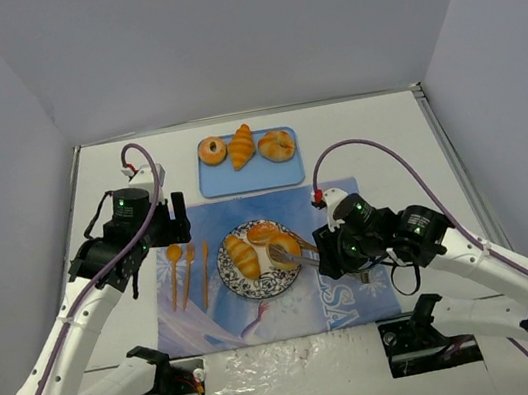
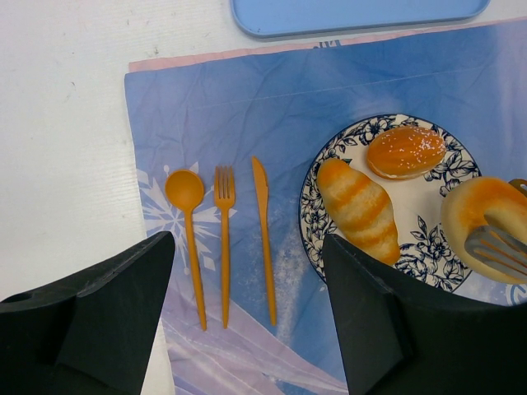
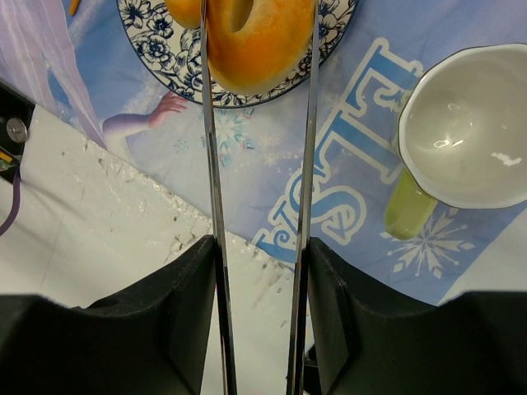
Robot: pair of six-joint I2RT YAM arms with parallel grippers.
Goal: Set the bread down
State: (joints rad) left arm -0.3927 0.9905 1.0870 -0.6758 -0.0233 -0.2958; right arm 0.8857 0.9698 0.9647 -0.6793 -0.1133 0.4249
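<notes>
The patterned plate (image 1: pixel 228 274) on the blue mat holds a ridged roll (image 1: pixel 242 256) and an oval bun (image 1: pixel 262 232). My right gripper (image 1: pixel 339 251) is shut on metal tongs (image 1: pixel 301 255), whose two arms (image 3: pixel 212 206) hold a ring donut (image 3: pixel 259 41) above the plate's right side. A donut (image 1: pixel 212 150), a roll (image 1: pixel 241 145) and a bun (image 1: pixel 277 145) lie on the blue tray (image 1: pixel 241 181) behind. My left gripper (image 2: pixel 247 313) is open and empty above the mat, left of the plate (image 2: pixel 313 197).
An orange spoon (image 2: pixel 188 222), fork (image 2: pixel 224 239) and knife (image 2: pixel 263 230) lie side by side left of the plate. A white mug (image 3: pixel 465 132) with a green handle stands on the mat right of the plate, under my right arm.
</notes>
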